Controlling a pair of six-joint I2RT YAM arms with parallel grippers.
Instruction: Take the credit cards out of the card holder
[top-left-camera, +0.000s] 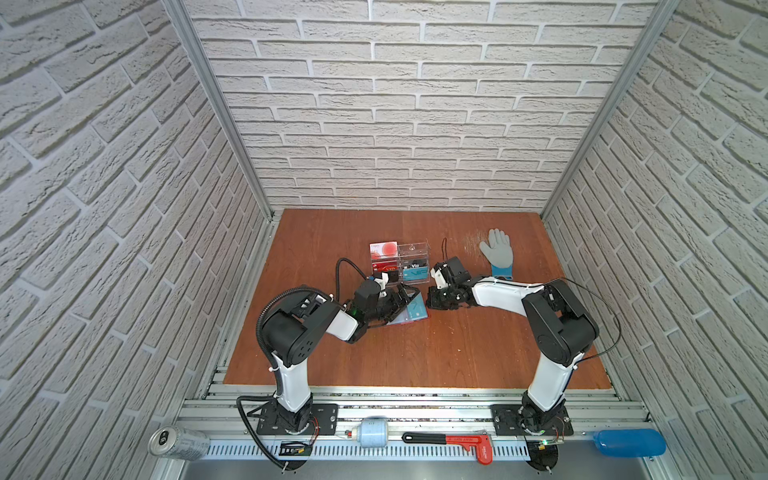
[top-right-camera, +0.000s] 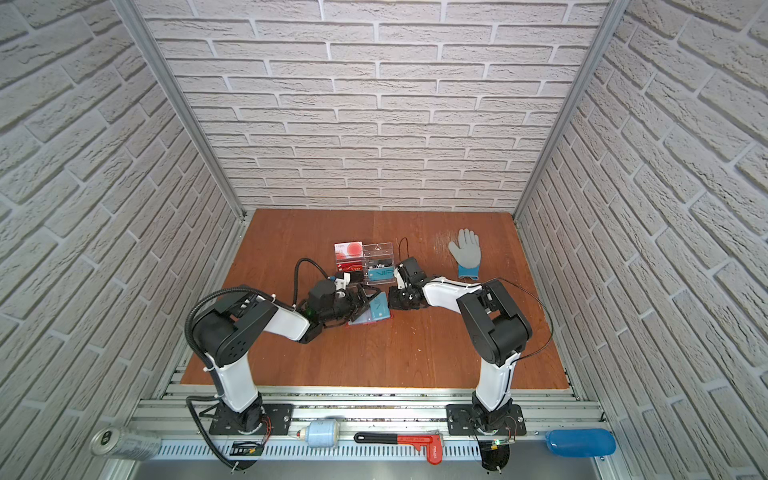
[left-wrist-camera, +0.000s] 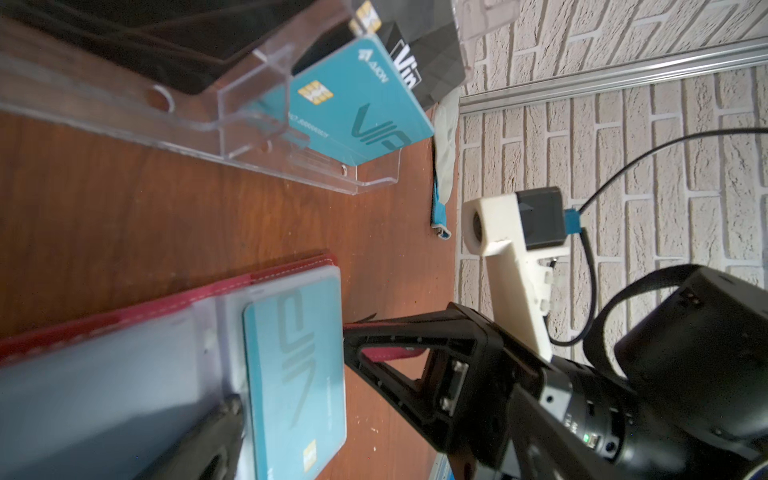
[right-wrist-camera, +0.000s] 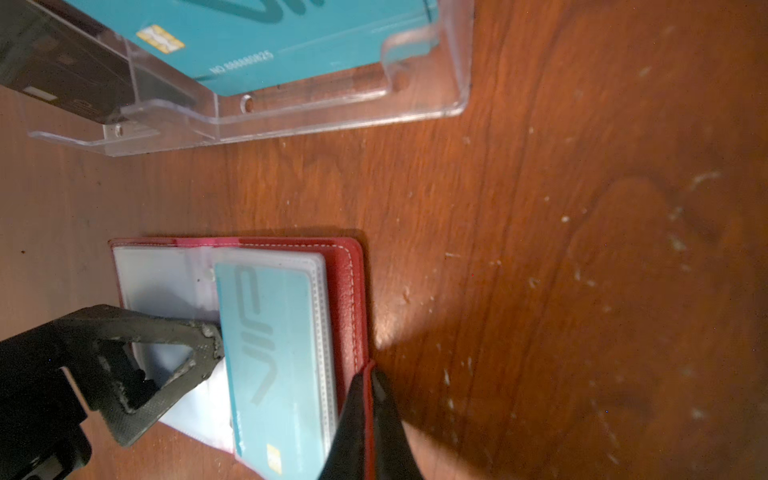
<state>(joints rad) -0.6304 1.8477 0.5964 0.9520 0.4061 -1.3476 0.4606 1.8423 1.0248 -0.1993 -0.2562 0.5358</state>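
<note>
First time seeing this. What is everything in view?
table: one, reddish-brown wood, under everything
card holder: one, red, pale inside, open mid-table
credit card: one showing, teal, on the card holder's inside
acrylic stand: one, clear, beyond the card holder
display cards: five showing, red, white, black, teal, in the acrylic stand
glove: one, grey with blue cuff, table's far right
can: one, silver, front rail's left end
canister: one, pale blue, front rail
tool: one, red with black handle, front rail
container: one, blue, front rail's right end
arms: two, white and black, front rail
left gripper: one, black, open over the card holder
right gripper: one, black, shut on the card holder
</note>
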